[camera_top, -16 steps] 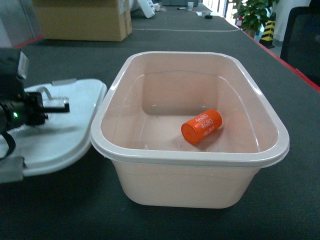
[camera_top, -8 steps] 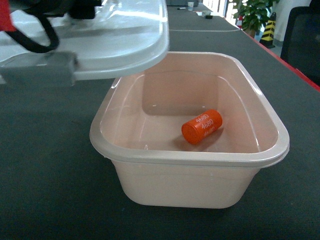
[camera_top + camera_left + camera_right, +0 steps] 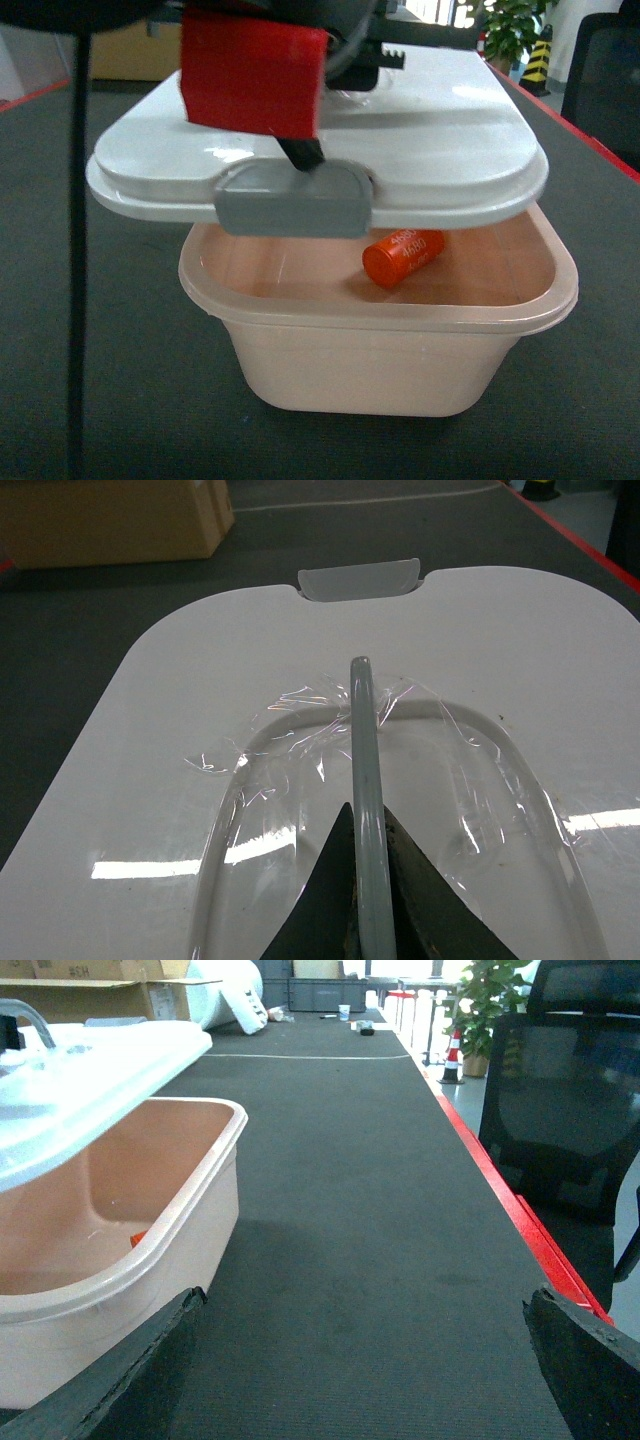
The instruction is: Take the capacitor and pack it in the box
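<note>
Left gripper [image 3: 365,910]: pinched narrow on the clear handle [image 3: 362,740] of the lid [image 3: 180,780], carrying it in the air.
Lid: half a second ago it hung off over the box's far left corner; a second ago it lay flat on the table left of the box. Now it hovers over most of the box, grey latch [image 3: 292,200] toward the near rim, not yet seated.
Box [image 3: 400,370]: sits on the dark table [image 3: 110,400], near and right rim showing beneath the lid.
Capacitor [image 3: 403,257]: on its side on the box floor, right of middle, same place as a second ago.
Right gripper [image 3: 360,1360]: spread wide and empty, low over the table just right of the box.
Meaning: packing looks done; closing is the step in hand, and the lid needs squaring to the rim before lowering.
</note>
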Robot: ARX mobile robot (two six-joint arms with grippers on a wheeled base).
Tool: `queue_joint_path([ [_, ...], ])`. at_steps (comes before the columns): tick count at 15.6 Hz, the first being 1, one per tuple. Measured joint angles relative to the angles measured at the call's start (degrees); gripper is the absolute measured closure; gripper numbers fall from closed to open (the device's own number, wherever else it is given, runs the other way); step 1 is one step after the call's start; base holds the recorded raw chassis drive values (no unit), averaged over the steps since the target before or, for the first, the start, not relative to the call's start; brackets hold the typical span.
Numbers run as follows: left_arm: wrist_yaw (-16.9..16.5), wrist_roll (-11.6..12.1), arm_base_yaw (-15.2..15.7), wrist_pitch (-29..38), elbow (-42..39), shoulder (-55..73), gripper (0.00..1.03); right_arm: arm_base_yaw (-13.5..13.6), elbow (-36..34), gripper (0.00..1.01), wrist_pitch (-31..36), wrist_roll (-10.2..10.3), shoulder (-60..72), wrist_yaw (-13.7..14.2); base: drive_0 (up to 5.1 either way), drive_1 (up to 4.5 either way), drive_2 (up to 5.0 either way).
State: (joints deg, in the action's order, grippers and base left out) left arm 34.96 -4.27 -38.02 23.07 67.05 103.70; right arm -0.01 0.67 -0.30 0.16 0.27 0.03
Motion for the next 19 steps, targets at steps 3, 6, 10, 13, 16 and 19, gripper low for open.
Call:
queue_joint_path([
  [3,1.9,-2.8,-1.6,-2.6,1.2,1.4,1.01,0.0,0.0,0.03,0.0,0.0,0.0,0.0,0.0,0.0,0.0],
  [6,0.1,-5.9,-1.9,-3.8,1.8,3.8,1.01,0.0,0.0,0.03,0.0,0.0,0.0,0.0,0.0,0.0,0.0],
  [10,-1.9,-9.3,-2.3,-5.9,1.8,5.0,1.01,0.0,0.0,0.03,0.0,0.0,0.0,0.0,0.0,0.0,0.0],
  [13,-2.2,-10.0,-2.3,-5.9,1.9,5.4,1.01,0.0,0.0,0.03,0.0,0.0,0.0,0.0,0.0,0.0,0.0],
  [16,-3.0,-10.5,-2.8,-5.9,2.3,5.9,1.01,0.0,0.0,0.03,0.0,0.0,0.0,0.0,0.0,0.0,0.0],
  [19,-5.5,-11.0,-3.1,-5.7,2.8,6.6,0.82,0.0,0.0,0.03,0.0,0.0,0.0,0.0,0.0,0.0,0.0],
])
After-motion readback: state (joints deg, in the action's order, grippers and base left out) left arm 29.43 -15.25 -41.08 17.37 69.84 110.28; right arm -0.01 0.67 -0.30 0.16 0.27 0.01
